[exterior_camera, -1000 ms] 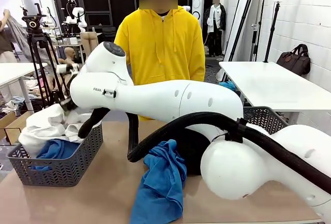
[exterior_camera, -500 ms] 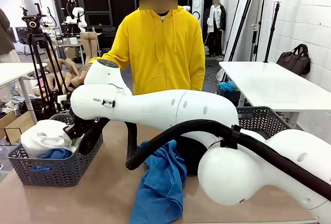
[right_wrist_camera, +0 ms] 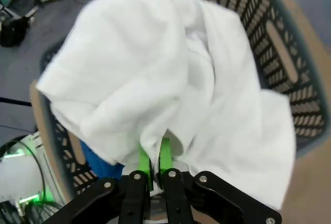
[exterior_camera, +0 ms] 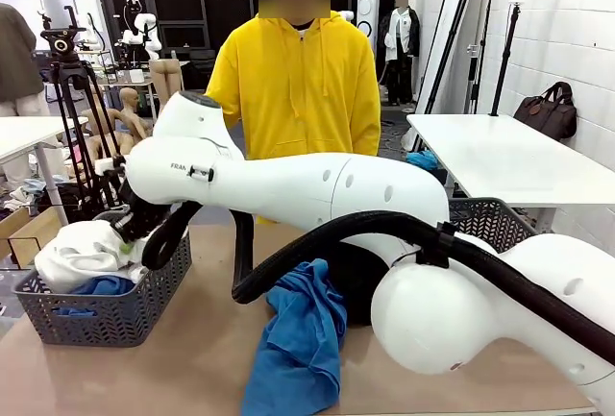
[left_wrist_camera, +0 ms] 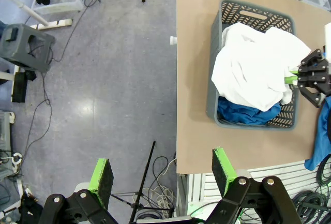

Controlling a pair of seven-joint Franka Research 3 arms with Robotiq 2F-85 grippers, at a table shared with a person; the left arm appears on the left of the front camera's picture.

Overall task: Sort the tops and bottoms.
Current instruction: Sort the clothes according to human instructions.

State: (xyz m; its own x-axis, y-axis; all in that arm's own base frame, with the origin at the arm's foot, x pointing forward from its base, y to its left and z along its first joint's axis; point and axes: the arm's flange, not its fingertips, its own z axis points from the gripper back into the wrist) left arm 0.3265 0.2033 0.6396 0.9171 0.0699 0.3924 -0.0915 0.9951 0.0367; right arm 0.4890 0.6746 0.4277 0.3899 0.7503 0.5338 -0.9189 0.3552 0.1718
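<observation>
The white shirt (right_wrist_camera: 170, 79) smears into blur up close and swallows the fingertips of the right gripper (right_wrist_camera: 153, 157), a blue shirt (exterior_camera: 101, 286) peeks half-buried beneath it in the basket (exterior_camera: 106, 318), the black garment (exterior_camera: 357, 277) sits mostly behind the right arm (exterior_camera: 317, 190), and a second blue shirt (exterior_camera: 298, 349) runs off the bottom edge.

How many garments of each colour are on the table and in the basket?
White: 1, the white shirt.
Blue: 2, the covered blue top and the loose blue top.
Black: 1, the black garment.
Total: 4.
</observation>
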